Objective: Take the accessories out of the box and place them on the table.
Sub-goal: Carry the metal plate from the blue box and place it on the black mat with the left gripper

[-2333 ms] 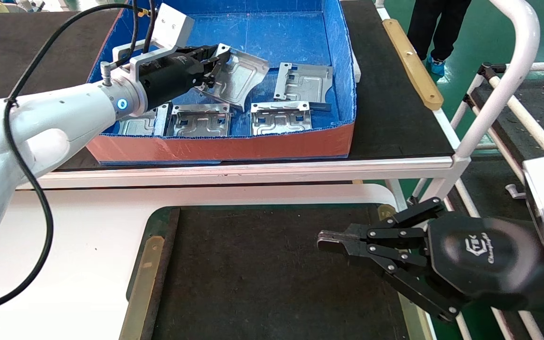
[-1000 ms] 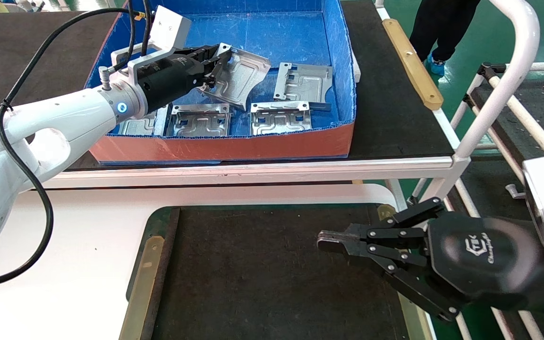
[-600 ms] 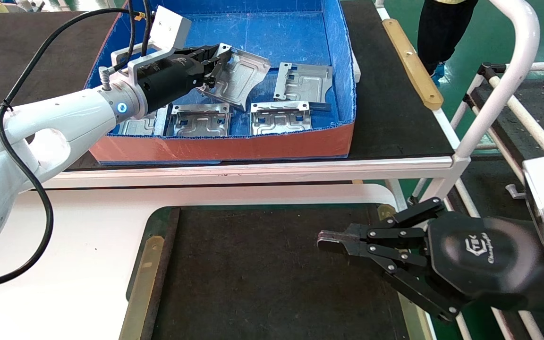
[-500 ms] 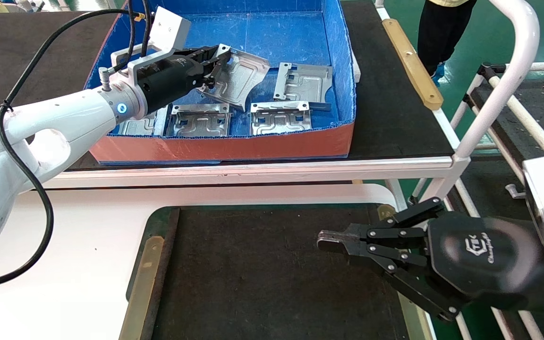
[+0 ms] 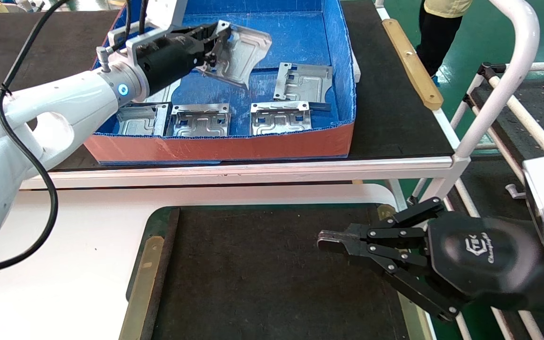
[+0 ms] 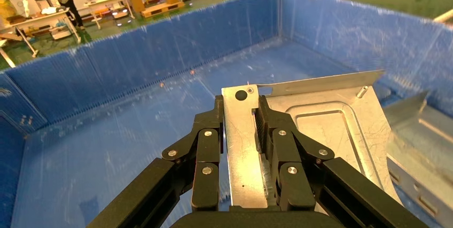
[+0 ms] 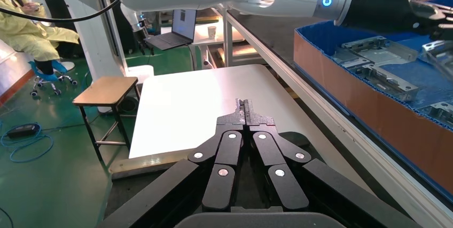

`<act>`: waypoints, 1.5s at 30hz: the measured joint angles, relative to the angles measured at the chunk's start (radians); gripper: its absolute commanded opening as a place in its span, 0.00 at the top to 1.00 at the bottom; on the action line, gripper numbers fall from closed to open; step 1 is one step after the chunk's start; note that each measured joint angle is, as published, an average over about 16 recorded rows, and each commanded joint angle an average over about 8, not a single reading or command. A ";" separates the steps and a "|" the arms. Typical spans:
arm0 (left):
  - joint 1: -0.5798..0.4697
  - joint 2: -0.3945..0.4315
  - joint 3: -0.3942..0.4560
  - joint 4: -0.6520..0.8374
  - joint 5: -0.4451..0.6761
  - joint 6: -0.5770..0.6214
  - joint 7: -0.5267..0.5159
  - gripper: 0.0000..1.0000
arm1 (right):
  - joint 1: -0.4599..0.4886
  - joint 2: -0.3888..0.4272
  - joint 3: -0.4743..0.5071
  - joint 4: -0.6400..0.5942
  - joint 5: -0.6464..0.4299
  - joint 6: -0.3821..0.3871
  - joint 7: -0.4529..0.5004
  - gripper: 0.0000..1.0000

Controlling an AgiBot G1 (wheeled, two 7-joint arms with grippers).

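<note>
Left gripper [image 5: 215, 40] clenched on stamped plate [image 5: 241, 49], now lifted higher off box [image 5: 220, 146] floor; carry to mat [image 5: 272, 274] next. Right gripper [image 5: 324, 243] closed, parked.

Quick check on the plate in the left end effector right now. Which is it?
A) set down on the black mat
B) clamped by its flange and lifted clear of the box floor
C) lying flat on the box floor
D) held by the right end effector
B: the left end effector is shut on the flange of the held plate, which hangs tilted above the floor of the box.
</note>
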 measured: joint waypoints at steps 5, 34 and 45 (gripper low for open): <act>-0.020 -0.009 -0.016 0.006 -0.032 0.051 -0.002 1.00 | 0.000 0.000 0.000 0.000 0.000 0.000 0.000 0.85; -0.032 -0.202 -0.073 0.004 -0.177 0.751 -0.086 1.00 | 0.000 0.000 0.000 0.000 0.000 0.000 0.000 0.00; 0.086 -0.296 -0.049 -0.169 -0.240 0.948 -0.120 1.00 | 0.000 0.000 0.000 0.000 0.000 0.000 0.000 0.00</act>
